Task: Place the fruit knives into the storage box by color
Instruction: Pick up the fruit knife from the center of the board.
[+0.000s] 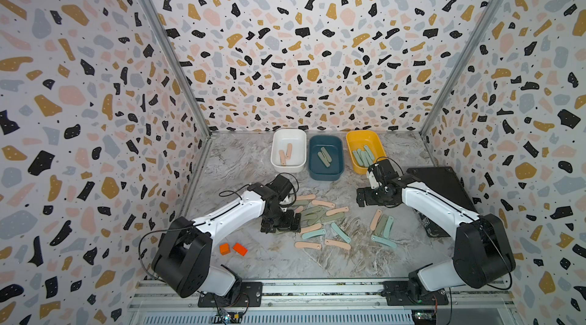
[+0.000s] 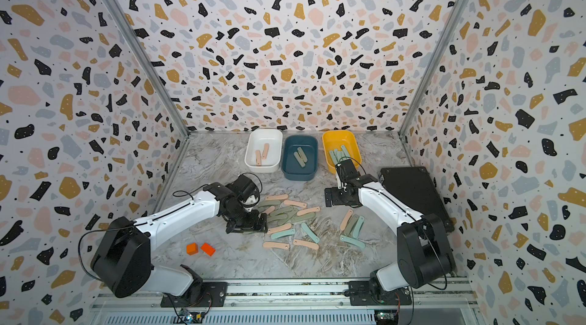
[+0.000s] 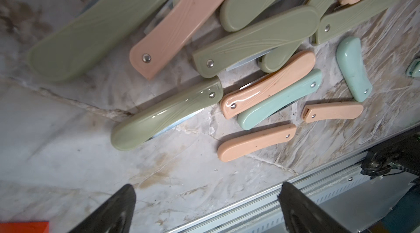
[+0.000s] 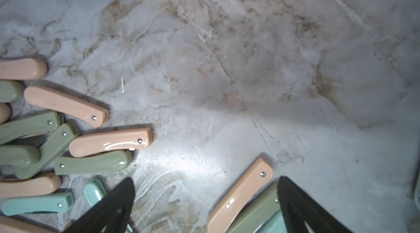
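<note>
Roughly twenty fruit knives (image 1: 320, 217) lie loose on a grey marble-patterned tabletop (image 1: 241, 161), most in one overlapping heap at the centre. A smaller cluster (image 1: 382, 226) sits apart towards the right arm. Each knife is a slim, slightly curved plastic handle with one rounded end. The colours are peach-pink, sage green and mint teal.

The left wrist view shows faint moulded grain lines, a silver rivet near the squarer end and thin slivers of steel blade folded into some handles. The plastic catches the light (glossy where the wrist lamp hits it).

Three rounded rectangular tubs stand in a row at the back. A white box (image 1: 287, 168) holds two pink knives (image 1: 285, 153). Beside it, a dark blue box (image 1: 325, 176) holds a few sage green knives (image 1: 325, 157). A yellow box (image 1: 361, 138) holds several mint teal knives (image 1: 363, 155). Two small orange blocks (image 1: 240, 249) rest near the left arm, and a black pad (image 1: 444, 187) lies at the right edge.

The left gripper (image 3: 207, 184) sits at the heap's left edge, its dark fingers spread wide and gripping nothing. The right gripper (image 4: 205, 181) is also spread wide and empty, between the yellow box and the smaller cluster. In its wrist view a pink knife lies on the table close to one finger; whether they touch is unclear.
</note>
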Robot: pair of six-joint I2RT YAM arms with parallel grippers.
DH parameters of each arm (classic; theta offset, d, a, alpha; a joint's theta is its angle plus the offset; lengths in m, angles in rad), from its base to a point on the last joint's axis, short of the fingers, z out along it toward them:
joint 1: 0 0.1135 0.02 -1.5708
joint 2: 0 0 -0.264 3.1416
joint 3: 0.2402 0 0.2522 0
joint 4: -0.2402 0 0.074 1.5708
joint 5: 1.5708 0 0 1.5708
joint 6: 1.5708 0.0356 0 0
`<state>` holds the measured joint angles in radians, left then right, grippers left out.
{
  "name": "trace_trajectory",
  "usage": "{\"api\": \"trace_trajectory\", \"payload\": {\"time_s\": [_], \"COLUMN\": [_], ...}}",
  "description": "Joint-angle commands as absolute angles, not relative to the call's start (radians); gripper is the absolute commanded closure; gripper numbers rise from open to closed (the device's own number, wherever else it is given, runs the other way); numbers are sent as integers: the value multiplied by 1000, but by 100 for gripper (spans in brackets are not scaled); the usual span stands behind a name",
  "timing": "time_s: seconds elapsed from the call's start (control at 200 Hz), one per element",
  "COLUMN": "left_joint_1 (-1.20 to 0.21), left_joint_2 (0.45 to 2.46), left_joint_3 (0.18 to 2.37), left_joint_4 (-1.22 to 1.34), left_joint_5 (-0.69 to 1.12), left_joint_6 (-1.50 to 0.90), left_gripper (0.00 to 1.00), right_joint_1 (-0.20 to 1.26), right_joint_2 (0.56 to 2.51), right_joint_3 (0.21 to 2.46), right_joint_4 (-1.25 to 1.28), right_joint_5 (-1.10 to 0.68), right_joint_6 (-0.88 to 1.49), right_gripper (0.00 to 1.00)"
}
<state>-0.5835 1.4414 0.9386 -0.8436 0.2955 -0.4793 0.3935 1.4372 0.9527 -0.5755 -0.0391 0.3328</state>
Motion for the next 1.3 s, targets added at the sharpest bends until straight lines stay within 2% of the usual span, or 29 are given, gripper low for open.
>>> {"api": "trace_trajectory", "payload": {"time_s": [0.0, 0.375, 0.606, 0.831, 1.292], "left_joint_1": [-595, -617, -617, -615, -533], "left_joint_2": [1430, 1454, 1490, 1608, 1813], "left_joint_3": [925, 929, 1027, 1176, 1437], "left_joint_4": [-842, -849, -893, -922, -998], "left_joint_5": [278, 268, 232, 208, 190], "left_joint_6": [-488, -490, -461, -418, -380], "left_gripper": [1, 1, 1, 1, 1], "right_joint_1": [410, 446, 446, 442, 258], "right_joint_2": [1394, 1337, 1305, 1269, 1223], "right_joint_3": [914, 830, 827, 877, 1067], "right_joint_4": [-562, -542, -540, -565, -586], "right_joint_5": [-52, -71, -71, -4, -27], "right_joint_6": [364, 381, 382, 392, 432], "right_gripper": [0, 0, 0, 0, 0]}}
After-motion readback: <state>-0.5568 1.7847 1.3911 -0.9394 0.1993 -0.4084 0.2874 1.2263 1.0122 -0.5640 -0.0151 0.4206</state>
